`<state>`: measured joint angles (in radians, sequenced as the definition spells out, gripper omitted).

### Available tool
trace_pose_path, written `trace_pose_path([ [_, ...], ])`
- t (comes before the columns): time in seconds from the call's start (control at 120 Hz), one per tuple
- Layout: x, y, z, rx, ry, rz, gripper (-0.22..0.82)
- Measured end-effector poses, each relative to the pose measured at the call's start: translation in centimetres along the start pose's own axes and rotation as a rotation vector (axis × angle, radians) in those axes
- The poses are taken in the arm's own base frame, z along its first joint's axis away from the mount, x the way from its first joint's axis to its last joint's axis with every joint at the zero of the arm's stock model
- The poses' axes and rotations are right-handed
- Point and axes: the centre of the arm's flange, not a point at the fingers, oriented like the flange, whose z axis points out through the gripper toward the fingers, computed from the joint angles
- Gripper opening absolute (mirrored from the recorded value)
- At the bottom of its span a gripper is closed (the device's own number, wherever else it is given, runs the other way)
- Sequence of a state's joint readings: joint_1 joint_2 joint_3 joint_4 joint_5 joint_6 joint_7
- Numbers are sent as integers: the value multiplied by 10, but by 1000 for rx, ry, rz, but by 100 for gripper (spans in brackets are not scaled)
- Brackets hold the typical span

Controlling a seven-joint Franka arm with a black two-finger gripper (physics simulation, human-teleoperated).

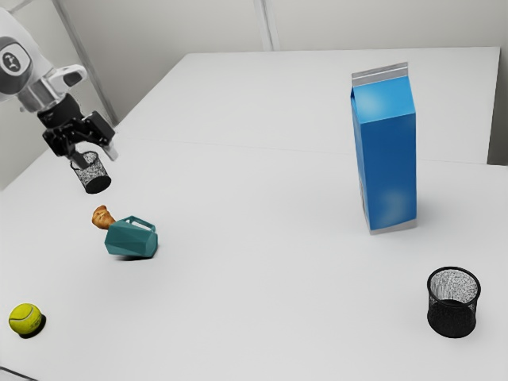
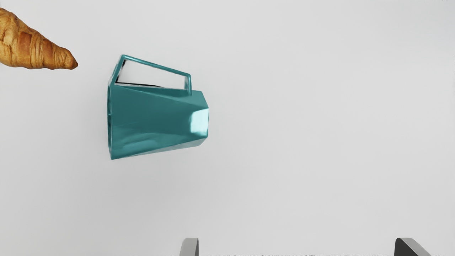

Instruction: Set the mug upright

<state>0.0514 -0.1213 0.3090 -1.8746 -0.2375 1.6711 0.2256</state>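
On the tabletop (image 1: 270, 262), teal mug (image 2: 156, 121) is tipped on its side near the croissant (image 2: 35, 49). End effector (image 1: 97, 157) is spread, nothing pinched. Probably approach phase; mug should be reached and gripped next.

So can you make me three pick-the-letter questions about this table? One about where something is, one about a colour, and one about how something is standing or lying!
1. What colour is the carton?
A) red
B) blue
C) green

2. Where is the croissant?
A) beside the mug
B) inside the mug
C) on top of the carton

3. How is the mug?
A) upright
B) upside down
C) lying on its side

Right letters:
1. B: its big faces are blue in the exterior view.
2. A: the wrist view shows its tip near the mug, with a bit of bare table between them.
3. C: in both views its long side rests along the table.
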Motion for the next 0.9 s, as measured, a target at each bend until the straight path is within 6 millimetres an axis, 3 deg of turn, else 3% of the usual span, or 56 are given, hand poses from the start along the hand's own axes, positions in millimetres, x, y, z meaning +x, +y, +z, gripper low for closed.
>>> trace_pose_path([
  [0.083, -9, -35, 9, -82, -8, -44, 60],
  [0.242, -20, -79, 37, -215, -21, -77, 60],
  [0.508, -12, -159, 75, -331, 22, -111, 60],
  [0.675, 14, -143, 115, -366, 14, -27, 60],
  [0.9, 20, -167, 144, -391, 57, -1, 60],
])
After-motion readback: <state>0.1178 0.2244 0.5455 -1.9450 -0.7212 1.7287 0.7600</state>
